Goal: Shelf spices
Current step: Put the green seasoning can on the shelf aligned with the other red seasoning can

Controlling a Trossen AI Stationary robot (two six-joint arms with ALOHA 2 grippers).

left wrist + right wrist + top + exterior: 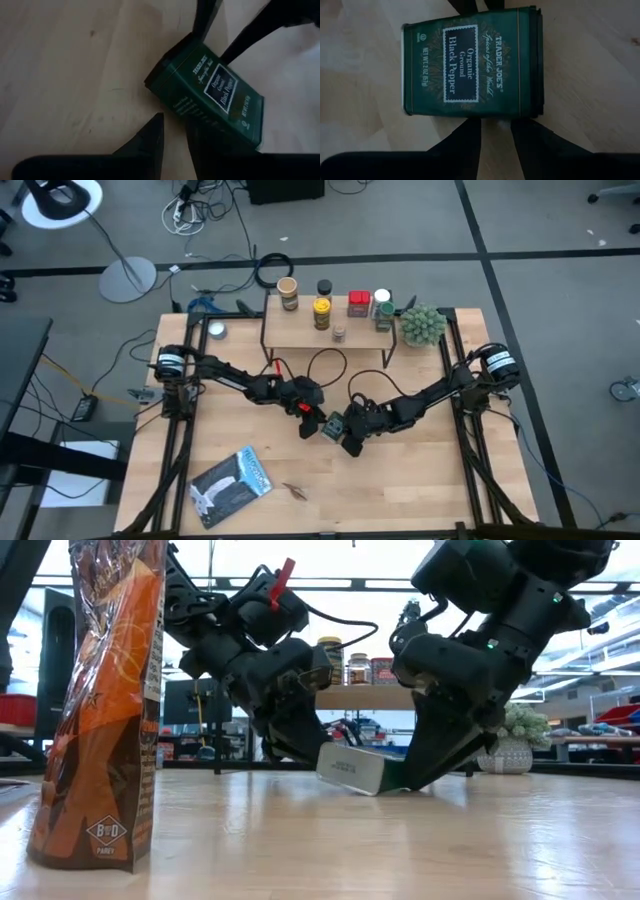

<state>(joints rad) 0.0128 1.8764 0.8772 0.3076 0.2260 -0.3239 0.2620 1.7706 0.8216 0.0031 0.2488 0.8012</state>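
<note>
A green tin of black pepper (470, 65) rests on one long edge at the middle of the table (400, 480). In the low view, the green tin (352, 770) sits tilted, its long side toward the table's left raised. My left gripper (176, 125) stands at that raised side and my right gripper (496, 125) at the opposite, lower one. Each shows a narrow gap with nothing in it. Several other spices, among them a yellow jar (321, 312) and a red tin (359, 303), stand on the shelf (300, 332) at the far edge. My left gripper has one fingertip (196, 131) against the tin's narrow long side (180, 107), slanting down from the table's left. The other fingertip is over bare wood. Whether the raised side rests on the finger, I cannot tell. My right gripper sets both fingertips (472, 131) against the tin's other long side (490, 112), near its middle. It comes slanting down from the table's right, the fingers spaced along that side. That side is down by the table.
A small potted plant (422, 325) stands right of the shelf. A blue-white flat packet (232, 485) lies at the near left. An orange-brown bag (100, 700) stands upright close to the low camera. Bare wood shows at the near right.
</note>
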